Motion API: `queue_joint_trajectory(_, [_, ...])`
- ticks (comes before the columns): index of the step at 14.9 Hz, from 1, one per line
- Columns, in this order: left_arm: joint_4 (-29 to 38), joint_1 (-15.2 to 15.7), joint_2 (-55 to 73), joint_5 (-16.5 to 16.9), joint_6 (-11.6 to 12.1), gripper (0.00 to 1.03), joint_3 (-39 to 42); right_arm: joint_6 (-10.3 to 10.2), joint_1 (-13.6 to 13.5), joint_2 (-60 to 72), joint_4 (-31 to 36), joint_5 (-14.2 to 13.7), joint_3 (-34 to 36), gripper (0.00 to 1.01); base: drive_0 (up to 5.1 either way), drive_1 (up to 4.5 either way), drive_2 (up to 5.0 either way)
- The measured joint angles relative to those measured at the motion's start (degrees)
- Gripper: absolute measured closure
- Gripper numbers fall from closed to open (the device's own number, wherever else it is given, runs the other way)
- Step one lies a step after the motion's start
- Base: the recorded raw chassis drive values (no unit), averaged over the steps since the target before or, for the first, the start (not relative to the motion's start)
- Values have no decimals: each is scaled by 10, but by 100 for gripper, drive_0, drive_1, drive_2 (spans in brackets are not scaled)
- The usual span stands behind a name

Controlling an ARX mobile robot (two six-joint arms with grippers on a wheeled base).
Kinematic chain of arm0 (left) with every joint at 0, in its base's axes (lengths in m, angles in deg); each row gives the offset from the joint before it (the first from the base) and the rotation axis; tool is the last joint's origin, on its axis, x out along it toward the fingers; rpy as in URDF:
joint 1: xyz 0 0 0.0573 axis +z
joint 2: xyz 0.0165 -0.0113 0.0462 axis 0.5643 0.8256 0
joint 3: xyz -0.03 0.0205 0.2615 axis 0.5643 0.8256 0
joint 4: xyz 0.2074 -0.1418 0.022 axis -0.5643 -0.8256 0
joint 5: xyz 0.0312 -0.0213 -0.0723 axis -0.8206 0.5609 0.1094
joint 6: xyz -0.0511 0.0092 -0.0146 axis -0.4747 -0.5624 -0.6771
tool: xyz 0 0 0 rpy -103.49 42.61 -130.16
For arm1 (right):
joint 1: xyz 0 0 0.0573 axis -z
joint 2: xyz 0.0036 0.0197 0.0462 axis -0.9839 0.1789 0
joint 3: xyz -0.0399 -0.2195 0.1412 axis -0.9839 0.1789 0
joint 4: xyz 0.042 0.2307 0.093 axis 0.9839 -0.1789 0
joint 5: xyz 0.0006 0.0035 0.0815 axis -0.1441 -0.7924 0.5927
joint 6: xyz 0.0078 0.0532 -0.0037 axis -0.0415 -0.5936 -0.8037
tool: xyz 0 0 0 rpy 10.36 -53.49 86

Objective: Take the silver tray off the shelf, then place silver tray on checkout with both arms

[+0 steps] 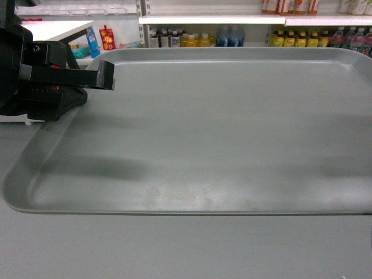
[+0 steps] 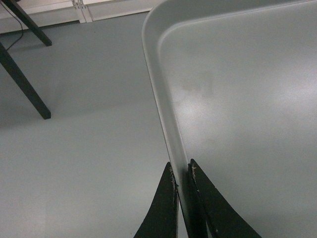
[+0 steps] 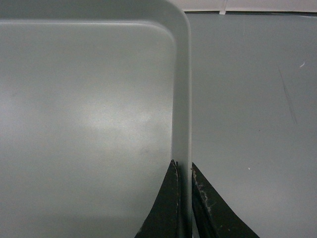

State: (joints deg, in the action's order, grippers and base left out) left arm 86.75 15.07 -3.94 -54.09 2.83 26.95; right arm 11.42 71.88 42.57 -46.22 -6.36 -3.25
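Store shelves (image 1: 232, 20) stocked with bottles (image 1: 302, 38) are lining the back wall, above a grey floor (image 2: 84, 148). The silver tray (image 1: 221, 133) is hanging level in the air in front of the robot, filling most of the head view. The left gripper (image 2: 182, 171) is pinching the tray's left rim between its jaws, and the right gripper (image 3: 183, 168) is pinching the right rim likewise.
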Motion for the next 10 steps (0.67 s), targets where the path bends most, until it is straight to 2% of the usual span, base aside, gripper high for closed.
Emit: queue_joint_trajectory(10, [1,0,0,1,0,99,0,0,3,0,0,2,0,98,0,0,0])
